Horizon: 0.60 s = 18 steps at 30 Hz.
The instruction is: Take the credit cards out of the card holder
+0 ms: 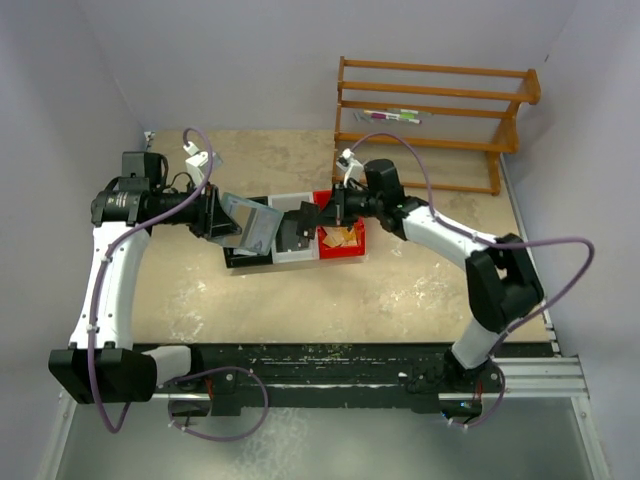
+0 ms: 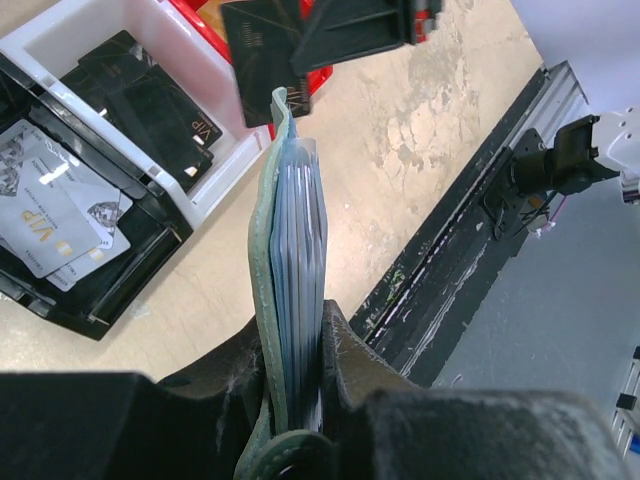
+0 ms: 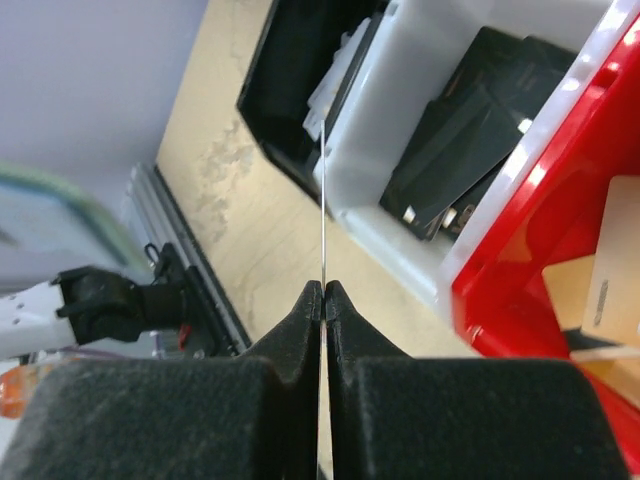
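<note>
Standing on edge in my left claw (image 2: pixel 295 355), the card holder (image 2: pixel 266 250) is clamped from both flat sides, with its long axis running straight out from the wrist toward the bins. Its open mouth faces away from me, and a tight stack of blue-grey cards (image 2: pixel 302 240) shows edge-on inside it. So the holder is up in the air, off the tabletop (image 2: pixel 400 150) and reaching over the black bin.

Just past that mouth hangs a black card (image 2: pixel 262 65), pinched in my right claw (image 3: pixel 323 295). The jaws there are pressed nearly together, with only the thin card between them. The right wrist view shows the holder off to one side, so I judge the card is clear of it.

The right arm is the nearer one to the open end, reaching in from the opposite side. Below it, the white bin (image 3: pixel 400 130) has black cards in it and the black bin (image 2: pixel 90 310) has pale ones. The red bin (image 3: pixel 530 230) sits beyond them. The card's edge lines up near the white bin's wall, so I would shift further over that bin before letting go.
</note>
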Motion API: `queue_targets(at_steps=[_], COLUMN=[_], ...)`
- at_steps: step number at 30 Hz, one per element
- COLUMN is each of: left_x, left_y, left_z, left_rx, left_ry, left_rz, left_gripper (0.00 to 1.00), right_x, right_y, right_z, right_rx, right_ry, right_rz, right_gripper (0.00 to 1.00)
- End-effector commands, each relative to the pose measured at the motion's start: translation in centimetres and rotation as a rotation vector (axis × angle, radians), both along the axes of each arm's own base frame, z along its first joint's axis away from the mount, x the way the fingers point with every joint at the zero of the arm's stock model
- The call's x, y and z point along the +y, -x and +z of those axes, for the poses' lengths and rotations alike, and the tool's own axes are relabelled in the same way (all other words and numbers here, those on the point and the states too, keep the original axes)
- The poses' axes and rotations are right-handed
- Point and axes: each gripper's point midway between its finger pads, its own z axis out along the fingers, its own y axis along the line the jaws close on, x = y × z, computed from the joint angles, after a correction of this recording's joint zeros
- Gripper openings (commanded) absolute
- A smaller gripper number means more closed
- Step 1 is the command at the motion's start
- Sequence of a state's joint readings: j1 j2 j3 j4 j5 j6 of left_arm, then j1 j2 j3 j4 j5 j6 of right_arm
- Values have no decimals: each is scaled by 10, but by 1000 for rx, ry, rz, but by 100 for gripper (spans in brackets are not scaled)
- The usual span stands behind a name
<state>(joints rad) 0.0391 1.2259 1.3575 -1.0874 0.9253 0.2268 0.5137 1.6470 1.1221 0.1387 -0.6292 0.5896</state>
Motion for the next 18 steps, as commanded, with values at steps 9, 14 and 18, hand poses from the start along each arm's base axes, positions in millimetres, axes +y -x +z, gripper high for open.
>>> queue_targets(at_steps=[9,14,18], left_x=[-22,-27,-29], left_y=[22,30,33], left_z=[52,61,62], left_rx=[-77,-59,-45], left_ry=[180,230,249], left_rz=[-107,-137,-156], left_gripper=[18,19,19], right_x=[49,56,56], right_y=[-47,-50,-52], right_z=[-43,-64,-62], right_rx=[-41,-19,-43], right_ry=[192,302,351], right_rz=[-10,-14,-35], right_gripper=[0,4,28])
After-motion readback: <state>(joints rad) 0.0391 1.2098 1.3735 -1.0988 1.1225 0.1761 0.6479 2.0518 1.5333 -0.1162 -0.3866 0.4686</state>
